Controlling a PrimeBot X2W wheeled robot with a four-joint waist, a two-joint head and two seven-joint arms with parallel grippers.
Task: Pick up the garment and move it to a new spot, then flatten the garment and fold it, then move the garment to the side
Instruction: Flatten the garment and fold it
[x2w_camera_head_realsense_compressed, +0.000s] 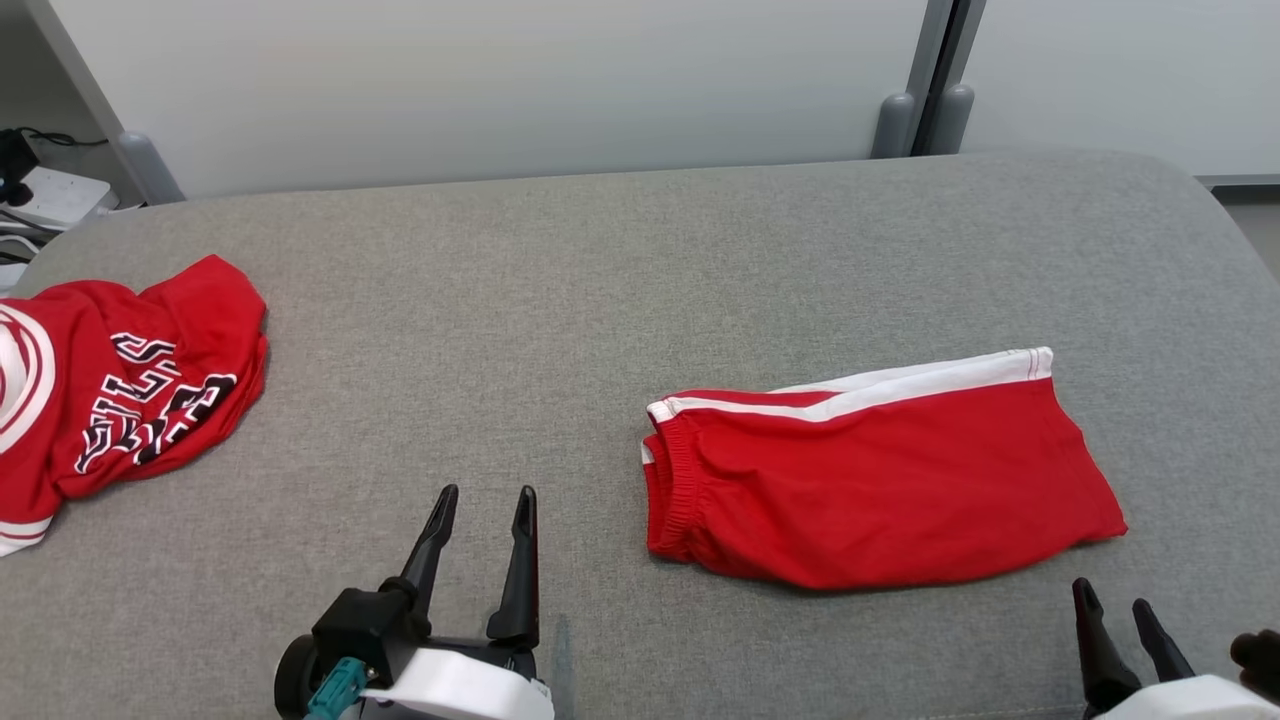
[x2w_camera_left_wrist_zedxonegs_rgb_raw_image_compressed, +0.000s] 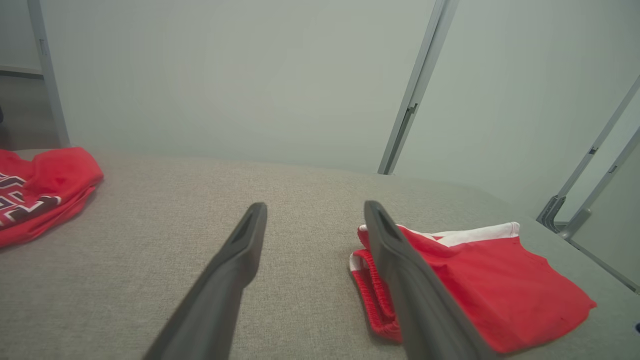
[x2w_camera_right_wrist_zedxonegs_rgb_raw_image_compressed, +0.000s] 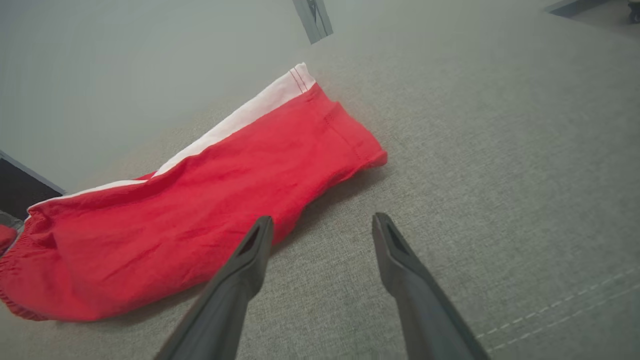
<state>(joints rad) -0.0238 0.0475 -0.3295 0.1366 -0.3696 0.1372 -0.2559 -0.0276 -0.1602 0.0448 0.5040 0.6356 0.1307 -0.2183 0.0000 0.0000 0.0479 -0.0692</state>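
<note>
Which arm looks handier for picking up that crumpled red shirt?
Left, probably: the open left tool stands nearer the red shirt; the right tool sits far off, beyond the red shorts.

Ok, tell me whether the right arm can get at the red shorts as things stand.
Probably yes. The right tool, open, sits just short of the red shorts, with bare grey cushion between them. Nothing lies on the shorts, and the left tool is off to their left.
</note>
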